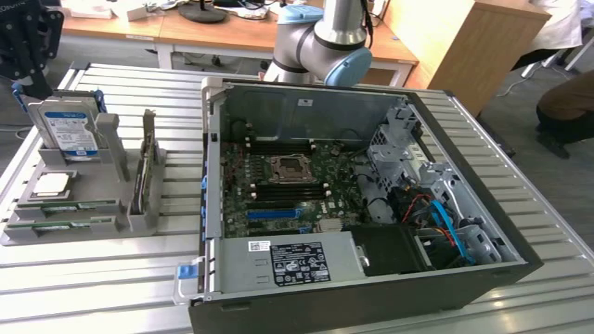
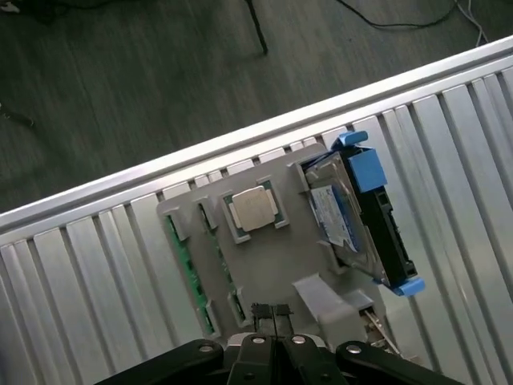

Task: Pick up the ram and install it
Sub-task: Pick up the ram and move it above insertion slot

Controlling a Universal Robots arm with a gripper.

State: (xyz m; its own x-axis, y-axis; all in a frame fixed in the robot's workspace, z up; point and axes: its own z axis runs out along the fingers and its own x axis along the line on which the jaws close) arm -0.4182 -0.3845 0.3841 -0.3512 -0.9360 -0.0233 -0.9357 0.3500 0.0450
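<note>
Two green ram sticks stand on edge in slots at the near end of a grey holder at the exterior view's left. In the wrist view the ram shows as green strips along the holder's edge. My gripper hangs above the holder, apart from it, fingers shut with nothing between them. A black part of the arm hangs at the exterior view's upper left. The open computer case shows the motherboard's long black memory slots beside the processor socket.
The holder also carries an upright hard drive with blue brackets, a square silver processor and a thin card on edge. The ribbed metal table ends just beyond the holder, with dark floor past it. A person's leg shows at far right.
</note>
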